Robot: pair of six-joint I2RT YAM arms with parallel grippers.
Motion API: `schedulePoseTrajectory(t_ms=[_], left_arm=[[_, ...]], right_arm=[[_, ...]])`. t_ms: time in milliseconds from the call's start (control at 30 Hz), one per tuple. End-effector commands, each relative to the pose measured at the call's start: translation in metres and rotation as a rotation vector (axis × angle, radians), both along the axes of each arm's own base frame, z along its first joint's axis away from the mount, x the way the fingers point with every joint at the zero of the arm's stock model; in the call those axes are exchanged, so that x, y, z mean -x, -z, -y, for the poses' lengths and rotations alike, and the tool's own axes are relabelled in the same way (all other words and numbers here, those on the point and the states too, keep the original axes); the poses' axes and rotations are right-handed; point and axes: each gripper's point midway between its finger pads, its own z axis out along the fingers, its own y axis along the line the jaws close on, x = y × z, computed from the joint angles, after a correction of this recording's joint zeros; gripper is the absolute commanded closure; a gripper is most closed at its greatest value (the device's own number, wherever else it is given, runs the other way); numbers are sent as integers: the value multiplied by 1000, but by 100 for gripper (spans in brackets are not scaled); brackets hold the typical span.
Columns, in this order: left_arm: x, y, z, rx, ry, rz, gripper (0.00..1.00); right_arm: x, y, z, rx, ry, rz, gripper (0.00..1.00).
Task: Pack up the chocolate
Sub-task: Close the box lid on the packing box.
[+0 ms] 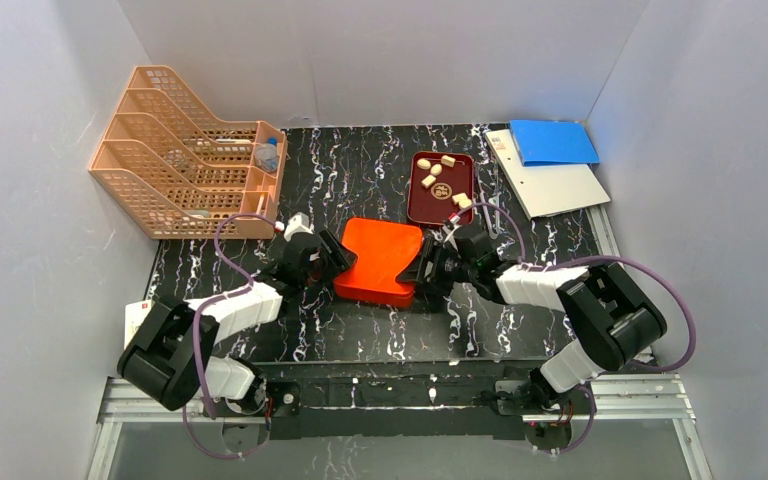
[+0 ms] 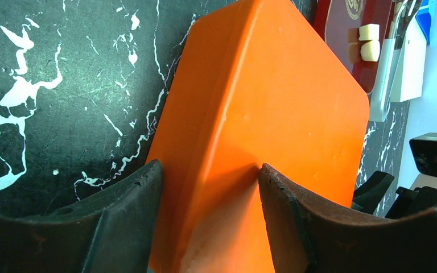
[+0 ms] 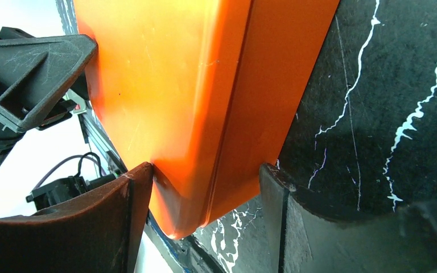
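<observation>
Nearest you, your left fingers [image 2: 119,227] are clamped on the left end of the orange-red box [image 1: 380,258]. Your right fingers [image 3: 91,227] are clamped on its right end, so the box sits between the two arms. I can't tell whether it's resting on the surface [image 1: 380,170] or already lifted.

The box shows only a plain, smooth orange face. No compartments are visible and there's no chocolate in it.

The chocolate [image 1: 436,169] is beyond the box and right of centre, loose in the dark red tray [image 1: 420,208], with about six pieces scattered along the tray's near-far length. The right arm is nearer to it. The tray is close behind the box, not touching it.

My read: packing hasn't started. The box needs opening or flipping first, and both arms are tied up until then.

At the far left there's a peach file rack [image 1: 175,150], and at the far right a blue folder [image 1: 552,142].
</observation>
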Motion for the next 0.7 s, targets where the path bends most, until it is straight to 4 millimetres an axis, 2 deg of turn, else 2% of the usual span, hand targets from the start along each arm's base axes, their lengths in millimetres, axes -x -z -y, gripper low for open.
schedulePoseTrajectory(t_ms=[0, 667], left_arm=[[50, 27, 14, 16, 133, -169, 42], [70, 11, 4, 86, 110, -141, 42]], right_arm=[[23, 46, 24, 208, -29, -94, 27], [-43, 29, -1, 214, -41, -41, 28]])
